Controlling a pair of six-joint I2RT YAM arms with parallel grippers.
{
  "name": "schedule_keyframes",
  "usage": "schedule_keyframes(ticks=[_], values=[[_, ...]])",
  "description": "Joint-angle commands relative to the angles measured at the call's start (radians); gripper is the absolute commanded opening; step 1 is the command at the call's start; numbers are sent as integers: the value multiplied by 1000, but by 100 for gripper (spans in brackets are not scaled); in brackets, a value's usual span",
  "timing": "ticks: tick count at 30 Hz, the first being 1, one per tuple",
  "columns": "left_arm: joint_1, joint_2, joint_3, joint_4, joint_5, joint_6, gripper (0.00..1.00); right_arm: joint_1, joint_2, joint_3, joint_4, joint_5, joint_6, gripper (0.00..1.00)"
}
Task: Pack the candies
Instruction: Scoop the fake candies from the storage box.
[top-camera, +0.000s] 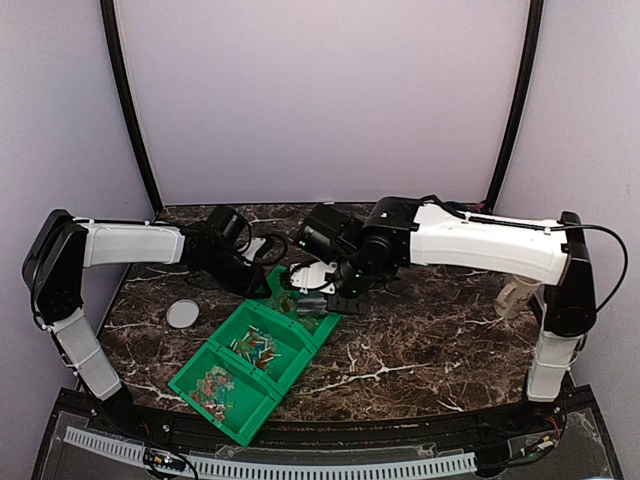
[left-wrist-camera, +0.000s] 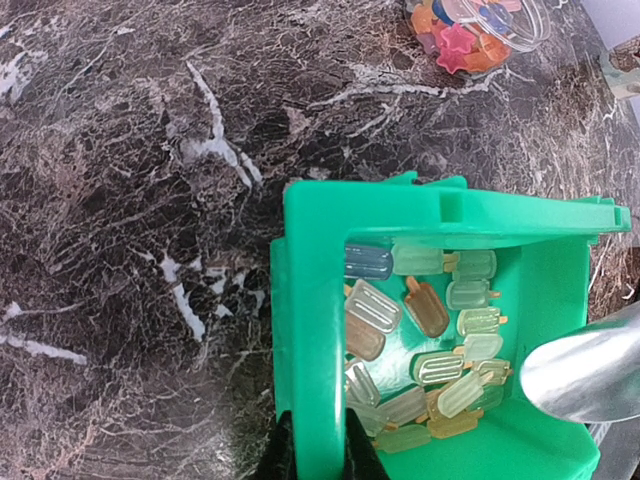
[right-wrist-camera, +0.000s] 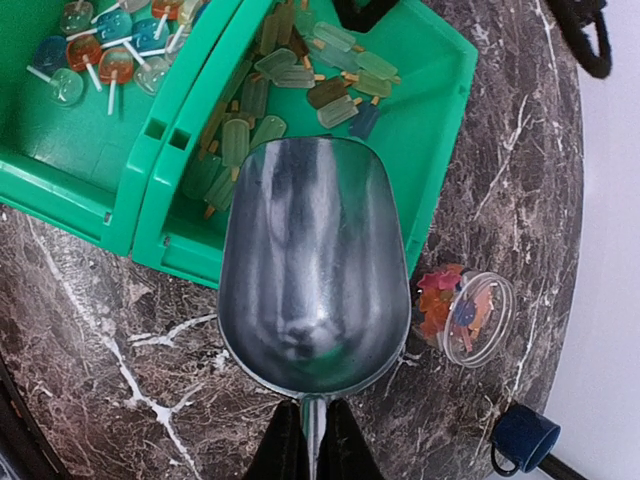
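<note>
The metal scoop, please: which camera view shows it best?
The right wrist view: the scoop fills the frame, its empty bowl seen whole, its handle in the right claw. The left wrist view catches only part of its bowl at the right edge; in the top view the bowl shows only small beside the right claw.

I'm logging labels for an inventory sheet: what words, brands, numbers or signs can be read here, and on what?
None can be read. The green bin, metal scoop, clear jar, round lid and blue cup show no lettering in any view.
</note>
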Motion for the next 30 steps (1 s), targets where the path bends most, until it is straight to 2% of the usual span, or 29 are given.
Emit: schedule_keyframes(ticks=[1, 12, 18, 24, 30], values=[[-13, -26, 41, -12, 33, -11, 0, 14, 65, 72, -73, -24, 2, 0], [-30, -25, 49, -26, 2, 0, 0, 24, 250, 191, -132, 23, 16, 0], [-33, -26, 49, -25, 8, 0, 0, 34, 323, 242, -118, -98, -40, 0], [-34, -32, 46, -18, 14, 0, 0, 30, 263, 87, 56, -257, -108, 0], [-34, -36, 41, -4, 34, -4, 0, -24, 207, -98, 290, -371, -72, 0]])
